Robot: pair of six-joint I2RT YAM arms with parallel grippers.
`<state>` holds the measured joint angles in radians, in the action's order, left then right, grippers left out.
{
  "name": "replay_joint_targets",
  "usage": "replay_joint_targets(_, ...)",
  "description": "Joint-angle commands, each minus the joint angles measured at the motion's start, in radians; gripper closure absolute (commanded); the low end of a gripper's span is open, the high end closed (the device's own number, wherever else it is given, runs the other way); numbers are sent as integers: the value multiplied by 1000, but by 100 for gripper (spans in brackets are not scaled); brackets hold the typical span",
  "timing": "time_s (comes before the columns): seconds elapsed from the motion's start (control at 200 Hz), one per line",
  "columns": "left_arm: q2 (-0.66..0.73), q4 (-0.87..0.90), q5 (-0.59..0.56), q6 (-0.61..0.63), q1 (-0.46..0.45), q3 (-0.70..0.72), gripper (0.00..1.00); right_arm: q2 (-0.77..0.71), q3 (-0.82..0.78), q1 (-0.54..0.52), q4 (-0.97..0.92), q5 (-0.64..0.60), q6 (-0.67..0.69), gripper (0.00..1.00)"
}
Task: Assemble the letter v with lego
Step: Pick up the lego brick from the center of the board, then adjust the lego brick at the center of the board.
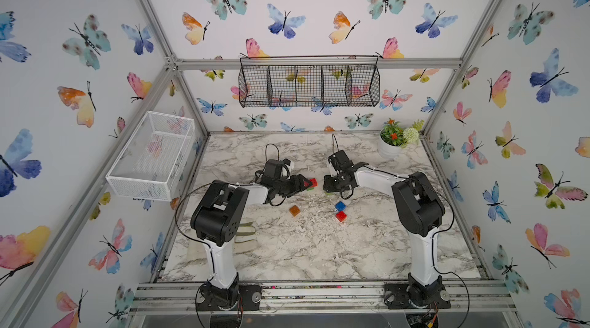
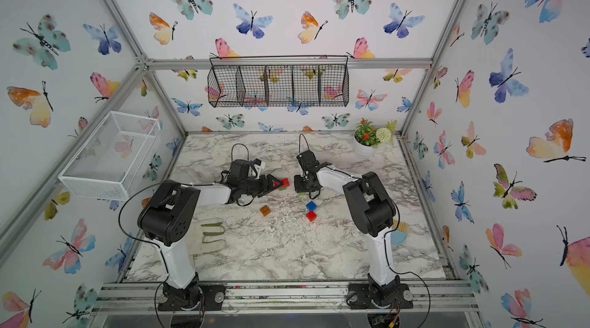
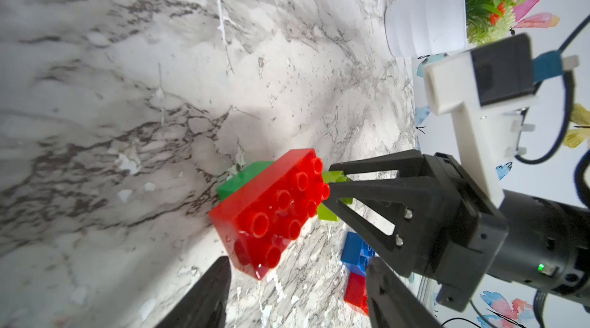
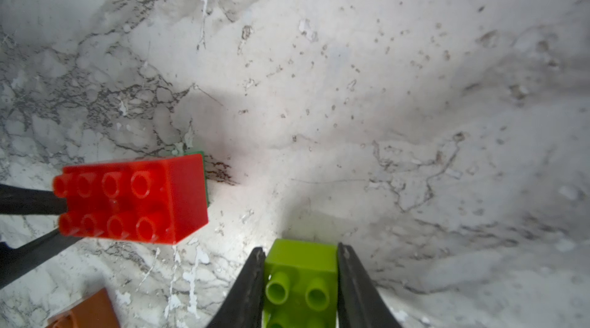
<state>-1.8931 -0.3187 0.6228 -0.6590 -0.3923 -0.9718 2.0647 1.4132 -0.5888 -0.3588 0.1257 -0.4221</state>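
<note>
My right pincer (image 4: 301,248) grips the square lime-green plastic brick (image 4: 301,278); pressed askew, it could dislodge the nearby long red studded brick (image 4: 134,198).

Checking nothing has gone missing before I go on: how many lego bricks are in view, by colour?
red: 2, the long red brick and the square red brick
blue brick: 1
orange brick: 1
dark green brick: 1, mostly hidden by the long red brick
lime green brick: 1
Total: 6
</note>
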Motion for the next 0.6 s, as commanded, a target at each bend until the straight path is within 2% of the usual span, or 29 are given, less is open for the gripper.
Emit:
replay_joint_targets(0.0,36,79,-39,60,6,-33,32,7,36,0,-10,8,-13,84)
replay_joint_targets(0.415,-37,87,-56,64,13,-90,33,15,162,0,-55,0,12,86)
replay_joint_targets(0.596,-68,84,-55,64,13,-100,39,24,205,-2,-64,17,21,88)
